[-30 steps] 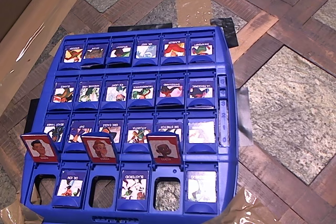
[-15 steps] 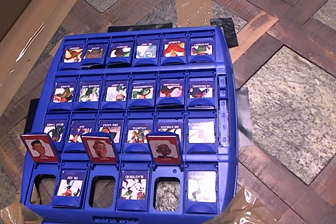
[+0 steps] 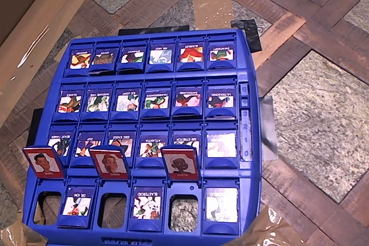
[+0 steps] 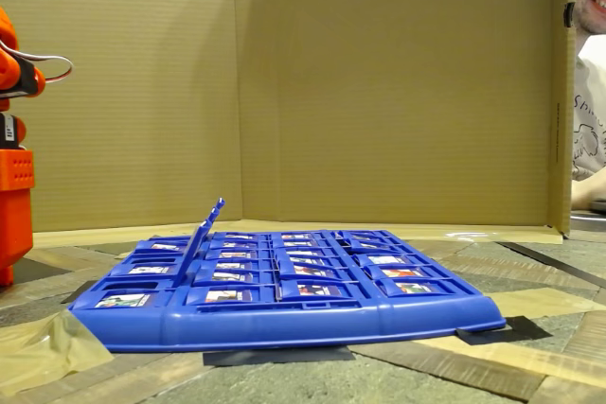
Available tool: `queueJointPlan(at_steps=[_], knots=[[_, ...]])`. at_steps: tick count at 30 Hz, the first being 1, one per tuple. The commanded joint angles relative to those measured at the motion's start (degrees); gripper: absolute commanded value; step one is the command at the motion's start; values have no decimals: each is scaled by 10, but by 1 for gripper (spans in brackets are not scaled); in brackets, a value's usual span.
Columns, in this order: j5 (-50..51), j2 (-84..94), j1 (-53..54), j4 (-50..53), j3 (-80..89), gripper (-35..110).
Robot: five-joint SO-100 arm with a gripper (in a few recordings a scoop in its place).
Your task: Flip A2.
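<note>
The EMMA tile A2 (image 3: 109, 162) stands upright in the front row of the blue game board (image 3: 248, 159), its red-framed portrait of an auburn-haired face turned to the overhead camera. A red tile with a dark-haired man (image 3: 43, 162) stands to its left and the red LUCIA tile (image 3: 180, 163) to its right. In the fixed view the raised tiles (image 4: 204, 222) appear edge-on as one tilted blue flap, and I cannot tell them apart. An orange part of the arm (image 4: 11, 177) stands at the left edge, apart from the board.
Every other tile lies flat, showing blue-framed cartoon faces. A cardboard wall (image 4: 379, 82) rises behind the board. Brown tape (image 3: 268, 229) lies by the board's corners. A person (image 4: 589, 92) sits at the right edge beyond the wall.
</note>
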Motion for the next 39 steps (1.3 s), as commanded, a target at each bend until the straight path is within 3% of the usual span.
queueJointPlan(at_steps=[1,32,39], knots=[[-5,2,4,-2,1,0],[-8,2,3,2,1,0],[7,2,0,133,-20,0]])
